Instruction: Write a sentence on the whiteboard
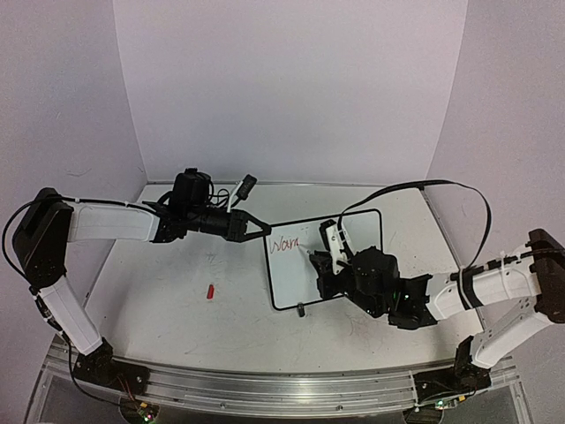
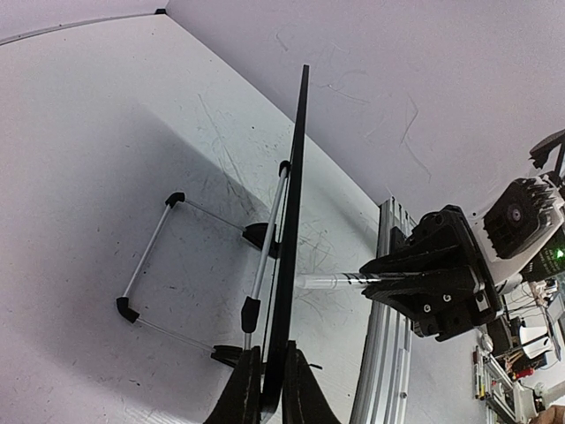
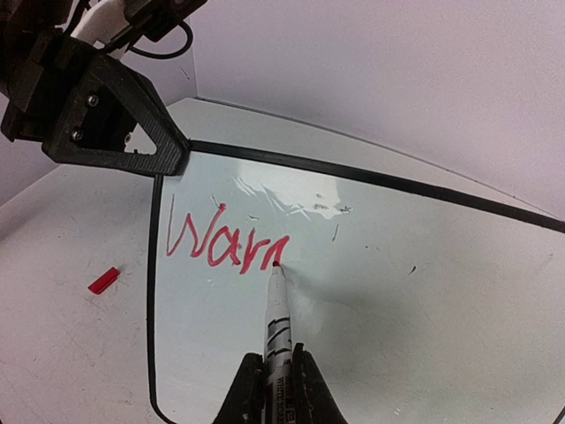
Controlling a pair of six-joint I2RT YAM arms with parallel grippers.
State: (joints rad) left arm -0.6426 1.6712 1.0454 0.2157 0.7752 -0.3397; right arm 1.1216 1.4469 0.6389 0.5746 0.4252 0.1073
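The left fingers (image 2: 240, 393) clamp the thin black frame of the glossy whiteboard (image 3: 397, 265), while the right fingers (image 3: 247, 397) pinch a slim marker (image 3: 277, 318) touching looping red letters (image 3: 225, 247).

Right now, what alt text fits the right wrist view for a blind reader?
The right gripper holds a marker, its tip on the whiteboard at the end of red letters. The left gripper clamps the board's upper left corner.

The black-framed white whiteboard (image 1: 296, 278) is blocking mid-desk, the left claw (image 2: 272, 393) pinching its edge, the right claw (image 3: 275, 384) holding a white marker pen (image 3: 278, 309) against its face; scuffed white desk (image 1: 168, 305) is lying open around a red cap (image 1: 210, 291).
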